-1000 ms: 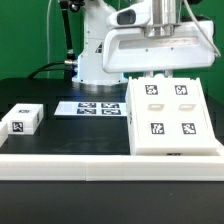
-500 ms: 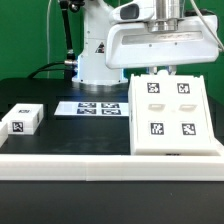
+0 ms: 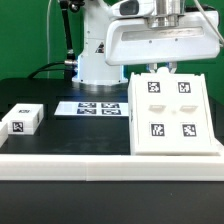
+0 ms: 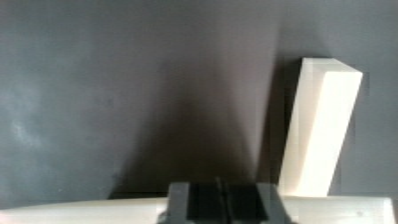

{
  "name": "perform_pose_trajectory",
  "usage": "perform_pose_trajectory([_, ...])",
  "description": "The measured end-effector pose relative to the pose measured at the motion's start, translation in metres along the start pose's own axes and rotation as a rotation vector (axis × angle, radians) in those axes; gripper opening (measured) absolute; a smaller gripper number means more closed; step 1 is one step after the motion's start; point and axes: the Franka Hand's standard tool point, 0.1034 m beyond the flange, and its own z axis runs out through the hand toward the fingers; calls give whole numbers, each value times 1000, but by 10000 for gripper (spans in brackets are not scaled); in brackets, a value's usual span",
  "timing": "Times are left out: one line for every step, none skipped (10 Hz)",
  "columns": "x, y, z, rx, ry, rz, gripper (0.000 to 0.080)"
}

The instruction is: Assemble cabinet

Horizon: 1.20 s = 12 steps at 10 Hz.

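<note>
Closest to the exterior camera, a low white rail [image 3: 100, 160] runs across the front of the black tabletop [image 3: 60, 135]. Just behind it, on the exterior view's right, stands the cabinet [image 3: 172, 115], the largest white block in sight. Its broad face tilts toward the camera and carries two marker tags in the lower half and two in the upper half, with two small knobbed panels between the rows. Its near edge sits right beside the rail.

On the exterior view's left, well apart from the cabinet, a small white block [image 3: 22, 120] rests on the tabletop and shows one tag on its front.

Farther back, between the two, the marker board [image 3: 95, 107] lies flat. Its end on the exterior view's right is near the cabinet's side.

The fingers [image 3: 161, 67] hang from the broad white hand, directly over the cabinet's far edge. From this view I cannot tell whether they touch it.

In the wrist view the fingers [image 4: 192, 202] are clenched together, with only a thin dark line between the pads and nothing gripped. A long white rail on the tabletop [image 4: 322, 130] runs to their right, on the outside of one finger and not between the pair. Bare dark tabletop [image 4: 125, 100] fills the rest of that picture.

Behind everything stands the white robot base [image 3: 95, 60], in front of a green backdrop [image 3: 25, 35].
</note>
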Motion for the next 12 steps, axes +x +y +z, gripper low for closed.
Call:
perform_pose_trajectory([6,0,-4,4,-6,1,2])
perform_pose_trajectory([8,0,-6,7,-18,2,2])
perform_pose_trajectory([6,0,-4,6,-20,2,2])
perform_pose_trajectory([5,0,-4,6,-21,2,2])
perform_pose_trajectory([5,0,-4,6,-22,2,2])
perform_pose_trajectory([5,0,-4,6,-22,2,2])
perform_pose_trajectory([5,0,-4,6,-23,1,2])
perform_pose_trajectory([6,2,-6,8,-34,-2,2])
perform_pose_trajectory([10,3,-9,11,-47,-9,2])
perform_pose_trajectory([13,5,-13,15,-63,-8,2])
perform_pose_trajectory([16,3,-16,20,-86,-7,2])
perform_pose_trajectory([18,-1,-19,18,-124,-9,2])
